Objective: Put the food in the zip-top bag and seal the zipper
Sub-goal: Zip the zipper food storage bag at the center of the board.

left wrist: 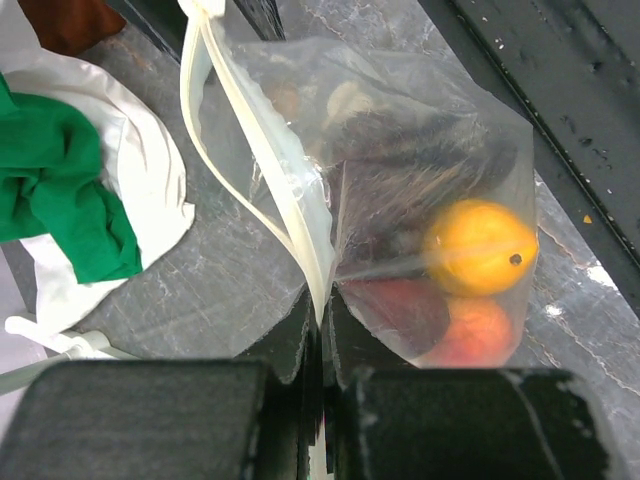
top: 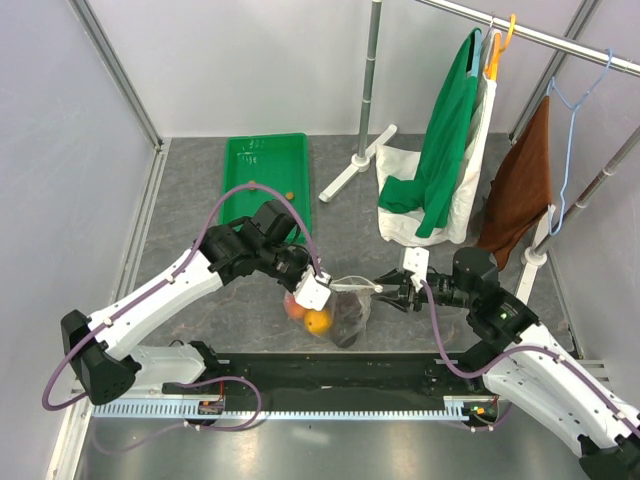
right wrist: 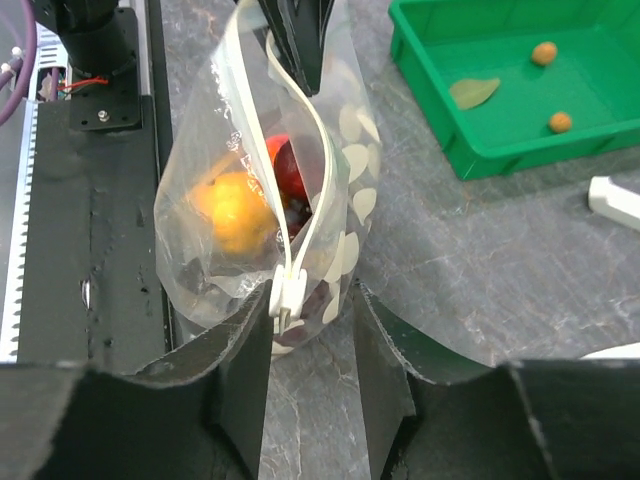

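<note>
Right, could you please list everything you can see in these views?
zip-top bag: one, clear with white dots, between the grippers
zipper: one, white, along bag's mouth
orange: one, orange, inside bag
peach: one, red-yellow, inside bag
dark fruits: count unclear, purple-black, inside bag
tray: one, green, far left of table
small balls: two, orange, in tray
leaf: one, olive, in tray
garments: two, one green and one white, hanging at back right
cloth: one, brown, hanging right of garments
left gripper: one, black, shut on zipper
right gripper: one, black, open, astride bag's end
</note>
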